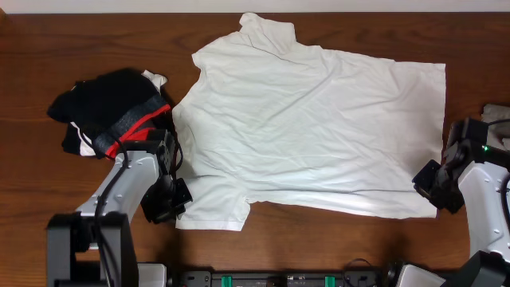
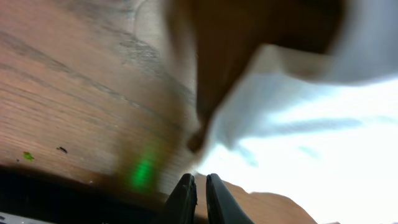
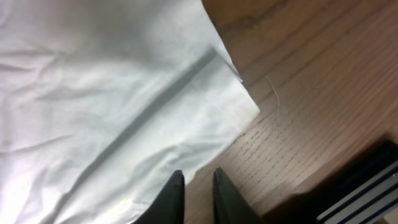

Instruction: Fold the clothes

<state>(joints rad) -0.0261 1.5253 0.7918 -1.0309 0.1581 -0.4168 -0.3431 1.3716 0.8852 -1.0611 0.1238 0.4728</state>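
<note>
The clothes, a white T-shirt (image 1: 319, 119), lie spread flat on the wooden table (image 1: 48, 191), sleeves towards the left and hem towards the right. No lettering shows. My left gripper (image 1: 166, 204) sits at the near sleeve's outer edge. In the left wrist view the left gripper (image 2: 200, 177) is shut, bare wood under it and the blurred shirt (image 2: 311, 143) beyond. My right gripper (image 1: 434, 187) is at the near hem corner. In the right wrist view the right gripper (image 3: 199, 173) has its fingers slightly apart over bare wood, just beside the shirt (image 3: 93, 93) edge and holding nothing.
A heap of black garments with a grey-and-red band (image 1: 111, 108) lies at the left, touching the shirt's collar side. A grey item (image 1: 498, 112) shows at the table's right edge. The dark striped thing in the right wrist view is my own base at the table's near edge.
</note>
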